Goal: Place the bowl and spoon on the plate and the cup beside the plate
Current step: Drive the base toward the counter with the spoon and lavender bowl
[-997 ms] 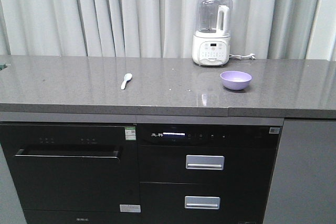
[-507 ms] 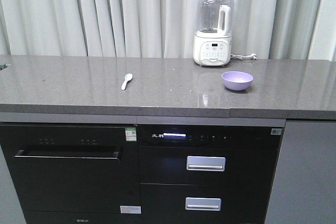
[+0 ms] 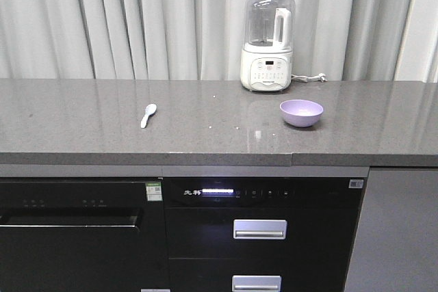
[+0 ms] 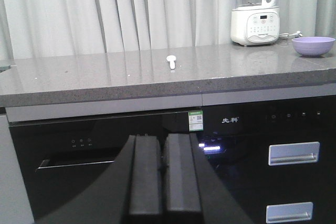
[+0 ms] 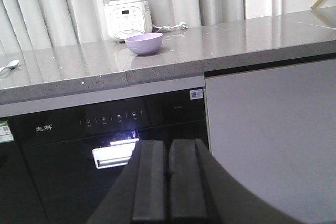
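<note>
A lilac bowl [image 3: 301,112] stands upright on the grey countertop [image 3: 205,138], right of centre, in front of a white blender. It also shows in the left wrist view as the bowl [image 4: 313,45] and in the right wrist view as the bowl [image 5: 144,43]. A pale white spoon [image 3: 148,115] lies flat on the counter to the left; the spoon [image 4: 171,61] and the spoon [image 5: 10,65] show in both wrist views. My left gripper [image 4: 163,140] and right gripper [image 5: 167,145] hang above counter height, facing the cabinets, both shut with nothing between them. The plate and cup are out of view.
A white blender [image 3: 267,42] with a cord [image 3: 309,78] stands at the back of the counter against grey curtains. Below the counter are a black dishwasher front [image 3: 75,230] and black drawers with silver handles [image 3: 259,229]. A grey cabinet panel [image 3: 393,230] is at right.
The front view has shifted: counter, blender, bowl and spoon now sit lower and further left in frame. Bowl and spoon have kept their places on the counter.
</note>
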Controlling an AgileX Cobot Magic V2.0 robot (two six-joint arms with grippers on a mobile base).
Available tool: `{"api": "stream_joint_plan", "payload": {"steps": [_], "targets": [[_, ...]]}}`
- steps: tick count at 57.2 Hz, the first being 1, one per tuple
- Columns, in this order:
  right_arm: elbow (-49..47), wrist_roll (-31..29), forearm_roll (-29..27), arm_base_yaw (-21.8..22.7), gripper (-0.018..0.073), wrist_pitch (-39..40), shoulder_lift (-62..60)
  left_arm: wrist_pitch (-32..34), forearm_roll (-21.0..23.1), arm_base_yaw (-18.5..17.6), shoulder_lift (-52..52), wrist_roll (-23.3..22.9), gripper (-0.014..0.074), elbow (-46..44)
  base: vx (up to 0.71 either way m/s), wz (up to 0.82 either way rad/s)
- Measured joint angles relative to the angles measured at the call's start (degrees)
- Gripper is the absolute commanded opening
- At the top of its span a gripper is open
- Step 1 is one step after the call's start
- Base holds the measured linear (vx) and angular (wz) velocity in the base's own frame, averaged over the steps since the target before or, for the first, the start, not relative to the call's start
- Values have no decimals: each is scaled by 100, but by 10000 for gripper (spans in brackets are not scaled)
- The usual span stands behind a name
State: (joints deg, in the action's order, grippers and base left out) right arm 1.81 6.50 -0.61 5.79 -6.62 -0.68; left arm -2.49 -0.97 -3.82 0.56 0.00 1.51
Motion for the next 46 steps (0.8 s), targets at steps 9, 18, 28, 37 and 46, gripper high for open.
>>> {"api": "stream_joint_plan", "payload": {"steps": [9, 18, 28, 37, 46], "targets": [[0, 0, 0, 0, -8, -11, 0, 0, 0, 0, 0, 0, -6, 0, 25, 5], [0, 0, 0, 0, -8, -15, 0, 5, 0, 0, 10, 0, -6, 0, 33, 7], [0, 0, 0, 0, -8, -23, 0, 5, 0, 0, 6, 0, -6, 0, 39, -1], [0, 0, 0, 0, -8, -36, 0, 0, 0, 0, 6, 0, -6, 0, 42, -6], [0, 0, 0, 0, -8, -36, 0, 0, 0, 0, 6, 0, -6, 0, 41, -10]]}}
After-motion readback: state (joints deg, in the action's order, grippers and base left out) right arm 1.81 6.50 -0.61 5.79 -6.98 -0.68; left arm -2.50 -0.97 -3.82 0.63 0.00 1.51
